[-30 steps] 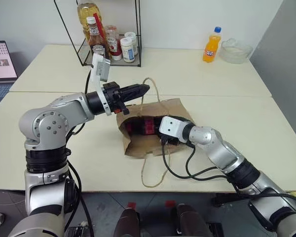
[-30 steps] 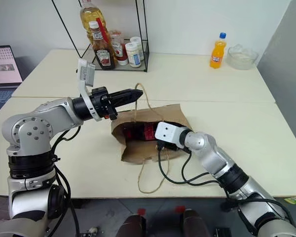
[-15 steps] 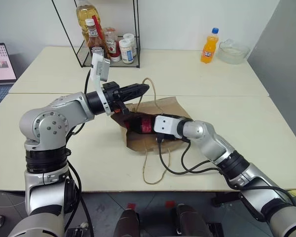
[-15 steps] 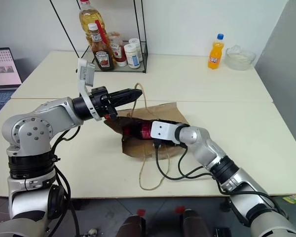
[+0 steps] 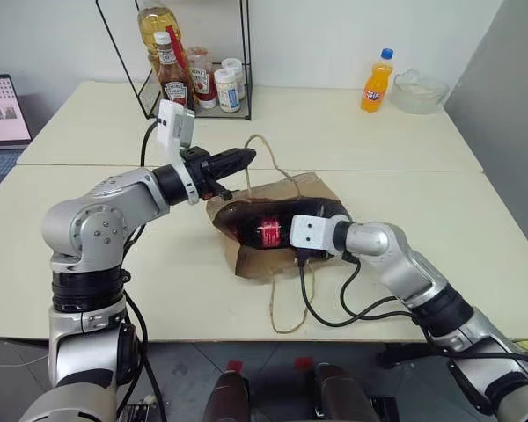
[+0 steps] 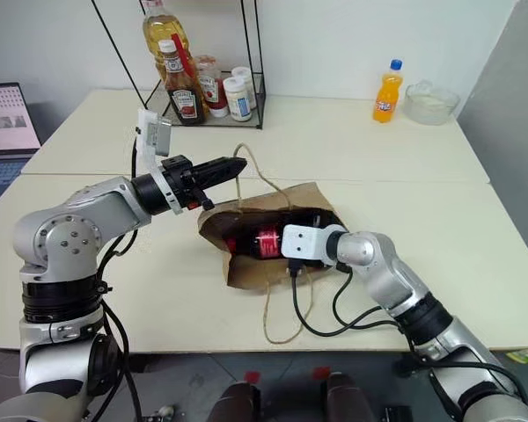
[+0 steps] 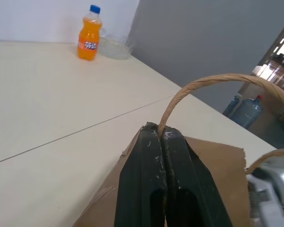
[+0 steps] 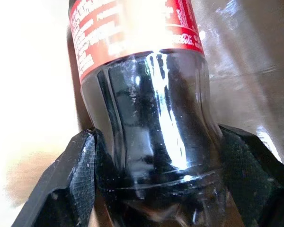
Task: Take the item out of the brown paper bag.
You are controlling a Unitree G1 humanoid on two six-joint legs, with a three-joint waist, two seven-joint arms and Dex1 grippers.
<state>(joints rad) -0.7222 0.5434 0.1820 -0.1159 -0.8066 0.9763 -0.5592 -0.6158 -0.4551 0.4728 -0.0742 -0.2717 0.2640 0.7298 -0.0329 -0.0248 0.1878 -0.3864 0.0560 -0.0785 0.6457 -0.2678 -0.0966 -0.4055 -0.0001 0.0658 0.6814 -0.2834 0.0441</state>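
The cola bottle [image 6: 262,239] lies on its side inside the brown paper bag [image 6: 266,268], which rests flat on the near table [image 6: 475,255], about mid-scene. The bottle's long axis runs left to right: dark body to the right, red label mid-length, the other end toward the bag's left side. The cap is still inside the bag.

The right gripper [image 8: 154,156] is the nearer one and the only one on the bottle. Its two black fingers [image 8: 68,175] stand wide apart on opposite flanks of the dark lower body, pads against the plastic, below the label. The gripper enters from the right, so the bottle extends straight out from the fingers toward the left. The right wrist [image 6: 304,244] sits within the bag's opened upper side.

The left gripper [image 6: 229,167] hovers over the far-left corner of the bag, fingers [image 7: 146,175] pressed together on the far loop handle [image 7: 213,81], which arches up out of the fingertips. This holds the bag's upper wall raised and the mouth open.

Judgement: extraction depends on keeping travel along the bottle's axis and lifting clear of the raised paper edge. The near loop handle [image 6: 286,308] trails toward the near table edge beside the right arm's cable [image 6: 334,312]; a snag there could drag the bag with the bottle
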